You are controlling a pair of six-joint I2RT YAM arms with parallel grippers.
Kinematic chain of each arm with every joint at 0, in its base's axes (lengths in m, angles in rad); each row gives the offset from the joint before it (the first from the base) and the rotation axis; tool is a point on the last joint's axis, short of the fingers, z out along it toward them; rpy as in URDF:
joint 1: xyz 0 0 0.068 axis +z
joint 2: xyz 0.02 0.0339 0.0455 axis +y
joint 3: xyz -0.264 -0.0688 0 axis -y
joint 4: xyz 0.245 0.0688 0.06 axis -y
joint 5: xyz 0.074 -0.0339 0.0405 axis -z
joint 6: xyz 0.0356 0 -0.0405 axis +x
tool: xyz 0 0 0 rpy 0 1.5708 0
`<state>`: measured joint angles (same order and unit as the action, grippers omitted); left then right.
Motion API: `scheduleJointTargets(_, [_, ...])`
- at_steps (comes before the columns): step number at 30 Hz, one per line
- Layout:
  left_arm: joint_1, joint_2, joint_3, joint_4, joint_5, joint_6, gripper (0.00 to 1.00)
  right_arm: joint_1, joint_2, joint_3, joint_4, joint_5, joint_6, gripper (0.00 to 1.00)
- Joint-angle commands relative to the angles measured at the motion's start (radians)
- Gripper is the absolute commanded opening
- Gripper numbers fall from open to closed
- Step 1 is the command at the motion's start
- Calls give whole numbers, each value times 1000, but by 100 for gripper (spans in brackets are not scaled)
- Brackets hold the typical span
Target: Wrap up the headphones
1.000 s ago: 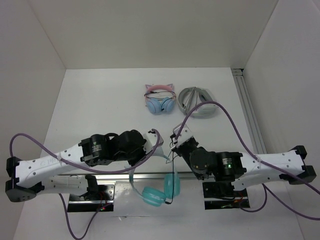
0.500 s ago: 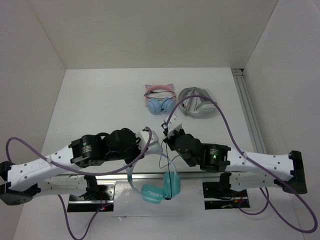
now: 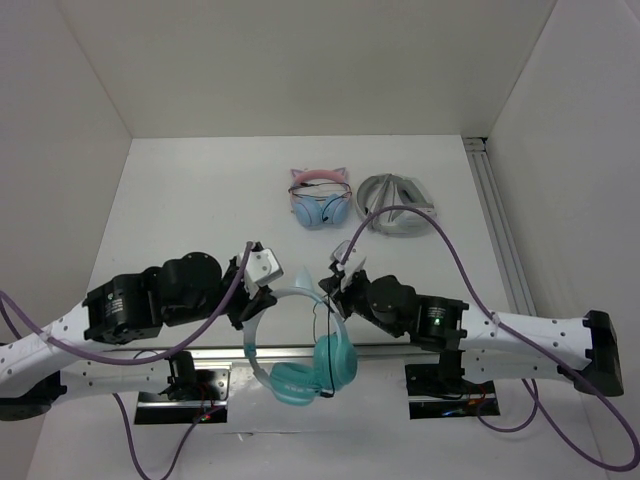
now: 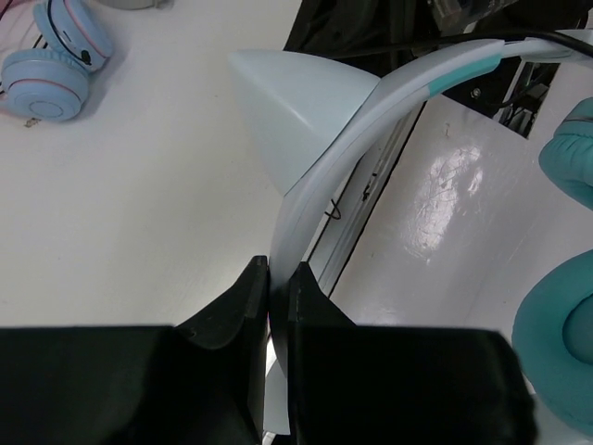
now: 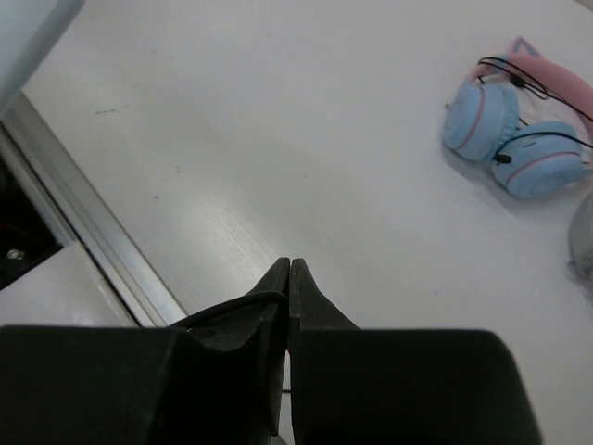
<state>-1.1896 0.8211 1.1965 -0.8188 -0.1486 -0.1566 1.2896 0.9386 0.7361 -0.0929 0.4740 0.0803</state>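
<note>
The headphones (image 3: 300, 350), with teal ear cups (image 3: 335, 362) and a pale headband, hang above the table's near edge. My left gripper (image 3: 262, 288) is shut on the headband (image 4: 371, 111); in the left wrist view the jaws (image 4: 278, 269) pinch its lower end, and the cups (image 4: 565, 343) lie to the right. The thin black cable (image 3: 318, 312) runs up from the cups to my right gripper (image 3: 335, 277). In the right wrist view that gripper (image 5: 290, 264) is shut, and the cable (image 5: 232, 311) curves over its left finger into the seam.
A pink cat-ear pair (image 3: 320, 200) and a grey-white pair (image 3: 398, 215) lie at the back of the table. A metal rail (image 3: 495, 220) runs along the right side, and another rail (image 3: 390, 350) crosses the near edge by the arm bases.
My left gripper has risen with the headband, and the ear cups still hang beneath it. My right gripper shifted left, still on the cable.
</note>
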Motion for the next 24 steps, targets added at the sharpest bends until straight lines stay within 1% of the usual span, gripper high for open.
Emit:
scheduleJointTargets(1, [-18, -36, 66, 155, 72, -24, 0, -19, -49, -79, 207, -159, -33, 12])
scheduleJointTargets(2, [-18, -36, 66, 170, 61, -37, 0, -19, -49, -114, 249, -176, -33, 19])
scheduleJointTargets(3, [-18, -36, 66, 170, 61, -37, 0, -19, -38, -130, 290, -176, -13, 36])
scheduleJointTargets(4, [-18, -36, 66, 184, 52, -49, 0, -19, -28, -150, 339, -202, 21, 37])
scheduleJointTargets(5, [-18, -36, 75, 184, 52, -49, 0, -19, 3, -170, 445, -218, 21, 37])
scheduleJointTargets(8, [-18, -36, 84, 225, 43, -81, 0, -19, 75, -243, 608, -216, 62, 39])
scheduleJointTargets(9, [-18, -36, 84, 237, 43, -81, 0, -29, 92, -268, 699, -216, 62, 40])
scheduleJointTargets(11, [-18, -59, 84, 271, 32, -121, 0, -51, 133, -268, 768, -276, 90, 40])
scheduleJointTargets(15, [-18, -91, 75, 325, -28, -176, 0, -62, 262, -268, 893, -330, 127, 42])
scheduleJointTargets(17, [-18, -106, 63, 343, -78, -198, 0, -72, 296, -268, 939, -343, 153, 43])
scheduleJointTargets(23, [-18, -143, 54, 374, -203, -257, 0, -81, 399, -311, 1150, -435, 216, 44])
scheduleJointTargets(24, [-18, -143, 54, 374, -254, -279, 0, -90, 416, -311, 1167, -448, 226, 44])
